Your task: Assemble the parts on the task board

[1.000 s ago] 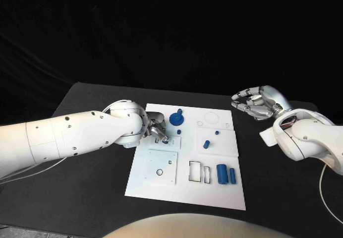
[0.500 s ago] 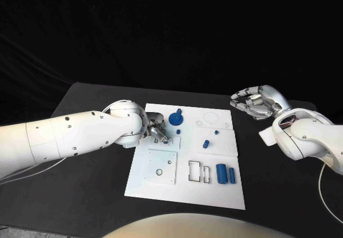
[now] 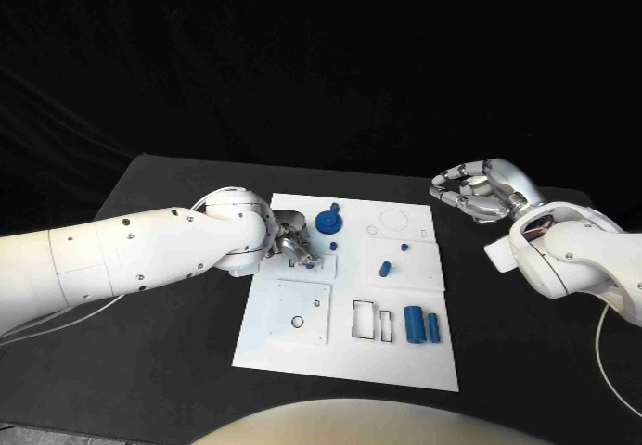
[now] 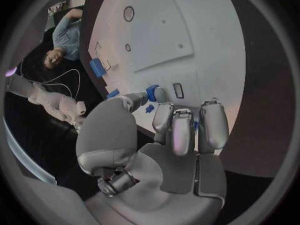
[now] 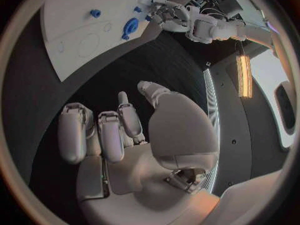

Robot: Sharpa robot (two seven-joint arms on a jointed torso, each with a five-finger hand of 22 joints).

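Left hand (image 3: 294, 246) is above the task board (image 3: 311, 348), at its near-left part just beside the big blue disc part (image 3: 329, 222). Its fingers (image 4: 178, 130) are curled together over a small blue part (image 4: 152, 92). From the left wrist view I'd call that a pinch between thumb and fingers, but the contact itself is partly hidden. There's a small rectangular slot (image 4: 178, 90) in the board right by the fingertips; probably the target, can't confirm.

Right hand (image 3: 479, 195) hangs over the bare bench (image 3: 174, 185), well off the board's far-right corner. Fingers (image 5: 100, 132) curled in, nothing in them.

Doing this step well, my read:
- keep the part square to its seat before pushing; a tilted part will jam on the edge
- press straight down and let go only once it sits flush
- keep the wrist clear of the disc part next to it
- right hand could steady the board's far edge if it starts sliding

Seats on the board and what's in them:
- two blue cylinders (image 3: 421, 324) lie side by side at the near-right end
- rectangular cut-outs (image 3: 365, 318) just left of the cylinders look unfilled
- a blue peg (image 3: 385, 270) and a smaller blue stud (image 3: 403, 247) stand on the raised square right of the left hand
- a round outline (image 3: 396, 220) right of the disc has nothing in it
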